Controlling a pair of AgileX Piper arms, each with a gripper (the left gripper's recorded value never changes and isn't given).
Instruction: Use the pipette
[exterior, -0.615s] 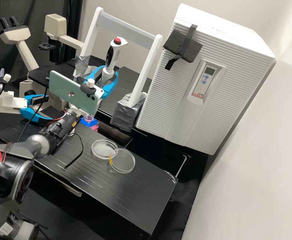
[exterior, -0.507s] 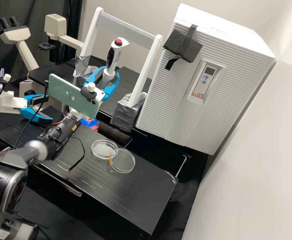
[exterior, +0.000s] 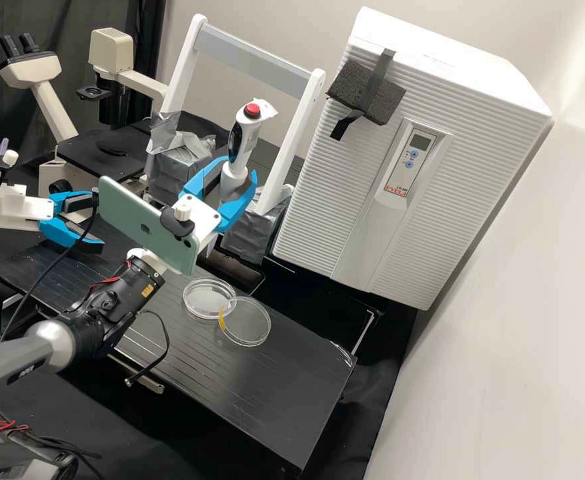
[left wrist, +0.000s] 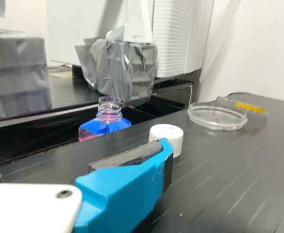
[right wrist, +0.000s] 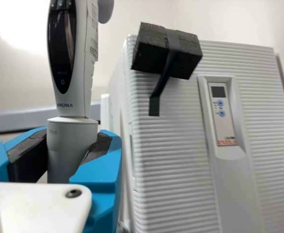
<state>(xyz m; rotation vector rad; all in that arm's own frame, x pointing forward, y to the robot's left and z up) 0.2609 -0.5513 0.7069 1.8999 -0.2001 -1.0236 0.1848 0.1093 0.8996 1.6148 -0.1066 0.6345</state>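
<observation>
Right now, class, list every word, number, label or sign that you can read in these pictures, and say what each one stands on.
Nothing here is sharp enough to quote.
Red label on the white cabinet: letters too small and blurred.
Small dark print on the pipette: blurred, unreadable.
Yellow strip on the petri dish: no writing can be made out.

Two dishes [exterior: 209, 298] [exterior: 245, 322], one pipette [exterior: 238, 152], one bottle [left wrist: 104, 127], one cap [left wrist: 166, 138].
</observation>
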